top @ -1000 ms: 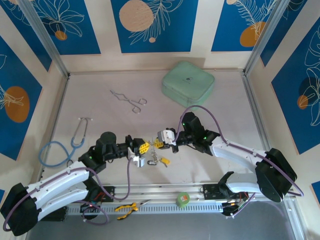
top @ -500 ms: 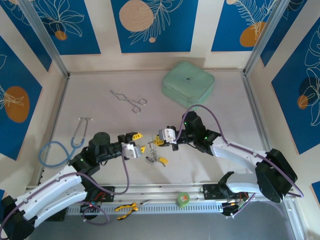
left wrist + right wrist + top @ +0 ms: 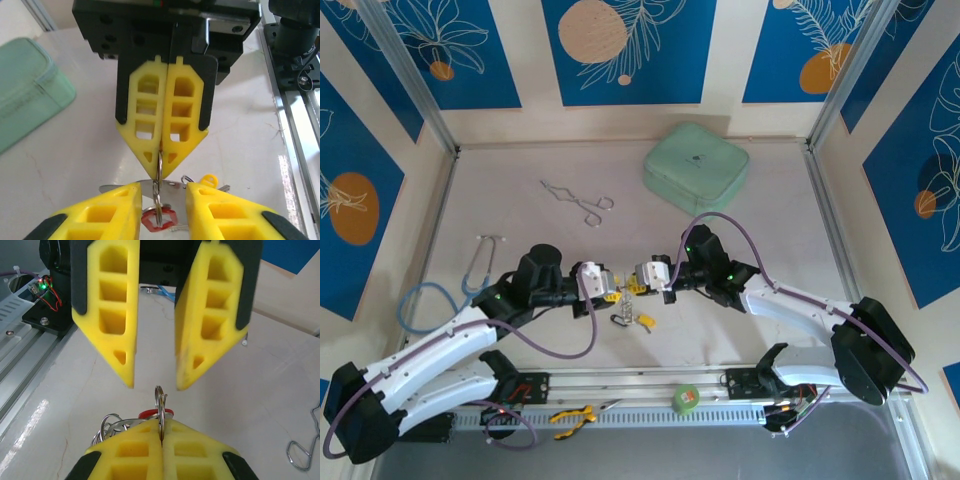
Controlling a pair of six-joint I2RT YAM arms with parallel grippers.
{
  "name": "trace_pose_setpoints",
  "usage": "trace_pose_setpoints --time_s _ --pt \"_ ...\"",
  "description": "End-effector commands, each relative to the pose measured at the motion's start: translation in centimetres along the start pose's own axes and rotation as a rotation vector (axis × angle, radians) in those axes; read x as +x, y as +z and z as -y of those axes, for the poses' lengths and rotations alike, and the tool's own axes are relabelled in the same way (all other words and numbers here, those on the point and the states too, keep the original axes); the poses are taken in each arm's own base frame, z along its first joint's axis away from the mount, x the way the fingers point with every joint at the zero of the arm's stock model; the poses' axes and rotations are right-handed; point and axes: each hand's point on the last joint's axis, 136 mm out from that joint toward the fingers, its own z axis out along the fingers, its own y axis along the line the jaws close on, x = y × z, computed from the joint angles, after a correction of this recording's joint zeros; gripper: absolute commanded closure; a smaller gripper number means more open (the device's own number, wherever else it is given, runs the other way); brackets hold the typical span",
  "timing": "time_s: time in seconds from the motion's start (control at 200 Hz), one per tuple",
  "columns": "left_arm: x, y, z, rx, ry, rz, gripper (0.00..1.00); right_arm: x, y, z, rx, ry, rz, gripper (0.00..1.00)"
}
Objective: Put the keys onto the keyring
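Both arms meet nose to nose near the front middle of the surface (image 3: 760,220), well short of the green case (image 3: 696,165) at back right. Right tool (image 3: 161,150): fingers pressed together, pinching the keyring (image 3: 160,400). The ring stands edge-on and sticks out of the closed tips toward the other arm. Left tool (image 3: 155,385): fingers spread with a clear gap between the pads, tips facing the right tool's tips and close to them. From the left wrist the ring runs down into that gap and touches neither yellow finger as far as I can see. From the right wrist the ring's far end sits just below the two spread tips, roughly centred between them. Keys (image 3: 630,318): bunched just under the two tools, on the near side. Red tag (image 3: 159,220) sits right at the ring and looks threaded on it. Yellow tag (image 3: 209,179) is just off to the side, next to a small wire loop, and a flat silver blade runs across behind the ring. Can't tell whether the yellow one is on the ring or only beside it, nor whether the bunch rests on the surface or hangs. Elsewhere: forceps (image 3: 578,200) back left of centre, stethoscope (image 3: 445,290) at the left edge beside the left arm. Green tape roll (image 3: 687,399) and yellow-handled pliers (image 3: 572,415) are on the rail by the bases, all well apart from the ring.
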Motion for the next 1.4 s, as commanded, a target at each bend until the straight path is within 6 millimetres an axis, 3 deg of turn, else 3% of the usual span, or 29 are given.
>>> trace_pose_setpoints --time_s 0.0,0.175,0.405,0.595,0.94,1.03,1.115,1.285,1.395 --pt "0.2 -0.2 -0.1 -0.003 -0.005 -0.012 0.71 -1.3 -0.4 -0.1 0.007 -0.042 0.031 1.00" --pt "1.4 -0.1 -0.8 -0.055 0.027 -0.047 0.82 -1.4 -0.5 -0.1 0.010 -0.042 0.034 1.00" --pt "1.6 0.4 -0.9 -0.052 0.031 -0.047 0.83 -1.4 -0.5 -0.2 0.007 -0.038 0.038 1.00" --pt "1.6 0.6 -0.5 -0.033 0.039 -0.038 1.00 -1.5 -0.5 -0.1 0.013 -0.036 0.042 1.00" --pt "3.0 1.3 1.9 0.062 0.155 -0.045 1.00 -2.1 -0.4 0.0 0.010 -0.021 0.083 1.00" --pt "2.9 1.5 1.8 0.062 0.175 -0.048 0.77 -2.1 -0.3 0.0 0.007 -0.014 0.086 1.00" --pt "2.8 1.4 1.9 0.063 0.192 -0.040 0.69 -2.0 -0.2 -0.1 0.008 -0.009 0.080 1.00" --pt "3.1 0.8 2.5 0.075 0.203 -0.052 0.70 -1.5 -0.2 0.0 0.019 -0.002 0.065 1.00" --pt "3.0 0.1 1.9 0.019 0.214 -0.059 0.73 -1.1 -0.3 0.1 0.024 0.004 0.055 1.00"
